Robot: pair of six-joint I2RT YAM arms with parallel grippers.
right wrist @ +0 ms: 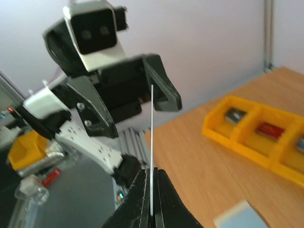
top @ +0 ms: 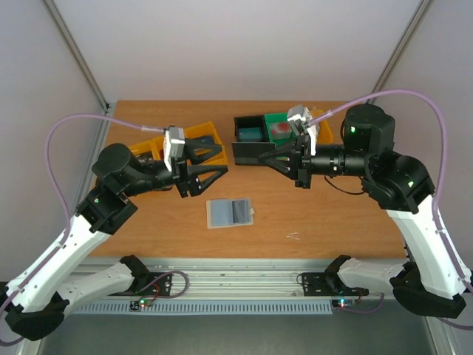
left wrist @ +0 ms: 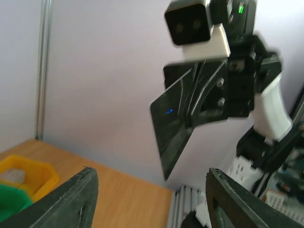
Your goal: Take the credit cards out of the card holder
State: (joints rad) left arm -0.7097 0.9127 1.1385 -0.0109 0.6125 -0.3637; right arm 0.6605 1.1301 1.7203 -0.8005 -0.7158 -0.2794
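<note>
Top external view: the card holder (top: 230, 213) lies open and flat on the wooden worktop (top: 336, 218), blue-grey inner face up. It sits nearer the arm bases than either end effector, roughly between the two, and touches neither. One of its panels looks darker than the other; I cannot tell whether a card sits in it.

The right end effector (top: 261, 157) hangs above the worktop pointing toward the left arm, its fingers pressed together on one credit card (left wrist: 172, 128). The left wrist view shows that card's dark, glossy face, with one edge pinched and the rest sticking out free. The right wrist view shows the same card edge-on, as a thin pale line rising from between the closed fingertips.

The left end effector (top: 222, 160) faces the right one across a gap, above the worktop. Its fingers (left wrist: 81, 202) are spread wide and hold nothing.

By count:
- One credit card is clearly visible.
- One card holder is visible.
- Two yellow bins stand at the far side of the worktop: one (top: 198, 137) behind the left end effector, and one (top: 324, 134) partly hidden by the right arm.
- One black bin (top: 250, 148) with a teal item inside and one green bin stand between the yellow bins.
</note>
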